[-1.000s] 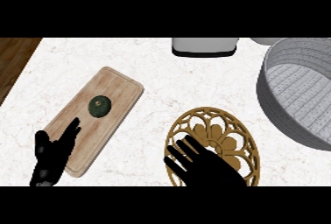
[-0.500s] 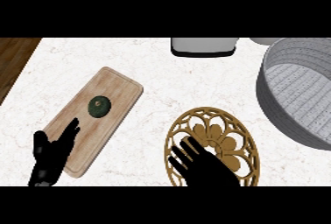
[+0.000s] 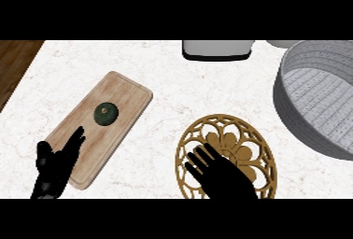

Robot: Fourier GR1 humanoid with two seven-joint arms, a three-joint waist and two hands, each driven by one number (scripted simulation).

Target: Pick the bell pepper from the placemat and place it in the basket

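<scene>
The bell pepper, hidden by the right hand, is probably light, firm and slick, best pinched across its sides; the black left hand [image 3: 55,169] and right hand [image 3: 224,177] are spread open.

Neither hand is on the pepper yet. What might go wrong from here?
1. The bell pepper sits on the gold openwork mat, hidden by the right hand. The open right hand, over the mat, might nudge it into rolling rather than close round it.
2. The basket lies far right, beyond the gold openwork mat where the open right hand is. A left-hand carry would probably cross that hand's space.
</scene>
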